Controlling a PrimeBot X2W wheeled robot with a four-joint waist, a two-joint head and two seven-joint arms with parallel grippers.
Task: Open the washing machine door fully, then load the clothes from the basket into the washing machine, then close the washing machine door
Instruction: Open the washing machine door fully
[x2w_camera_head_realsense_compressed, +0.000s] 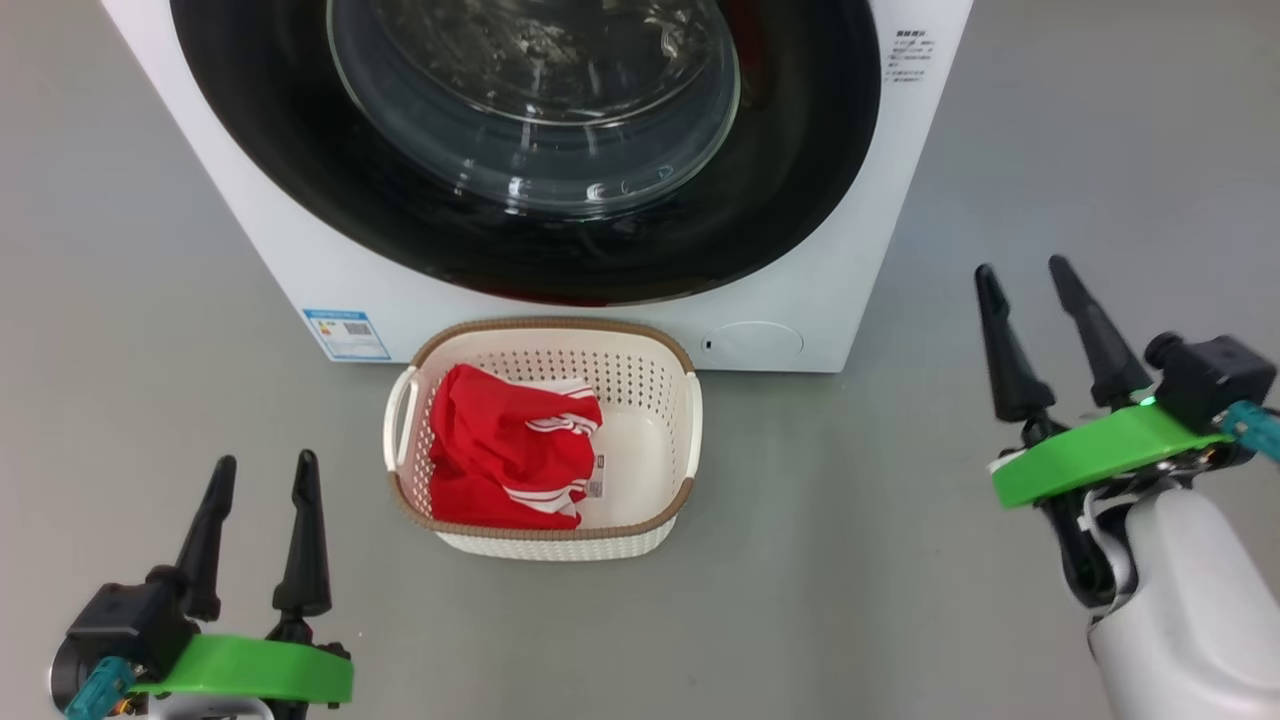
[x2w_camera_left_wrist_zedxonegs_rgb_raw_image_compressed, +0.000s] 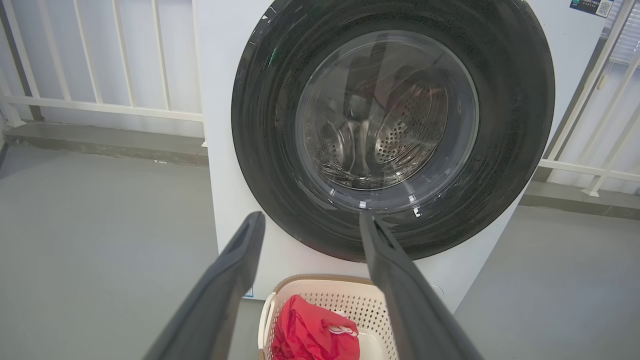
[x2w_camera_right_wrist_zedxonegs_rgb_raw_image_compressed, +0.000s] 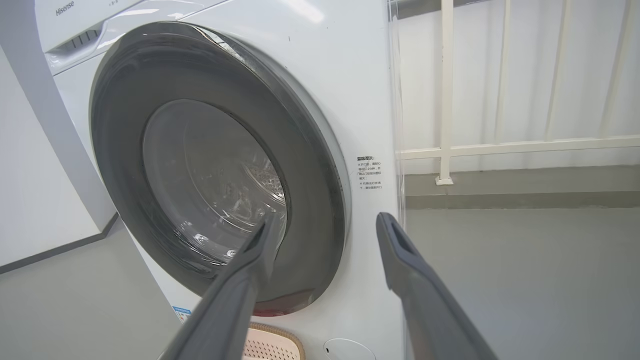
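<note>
Sitting center frame, basket (x2w_camera_head_realsense_compressed: 692, 432) of clothes (x2w_camera_head_realsense_compressed: 500, 450) between 2 released pincers: left gripper (x2w_camera_head_realsense_compressed: 265, 460) lower left, right gripper (x2w_camera_head_realsense_compressed: 1022, 268) mid right; washing machine door (x2w_camera_head_realsense_compressed: 290, 170) shut above, floor (x2w_camera_head_realsense_compressed: 850, 560) open around.

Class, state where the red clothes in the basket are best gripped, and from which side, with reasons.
Probably pinch a raised fold of the clothes, coming down from above: walls of the basket close off every side, and the heap lies bunched at its left end, nearer the left gripper.
</note>
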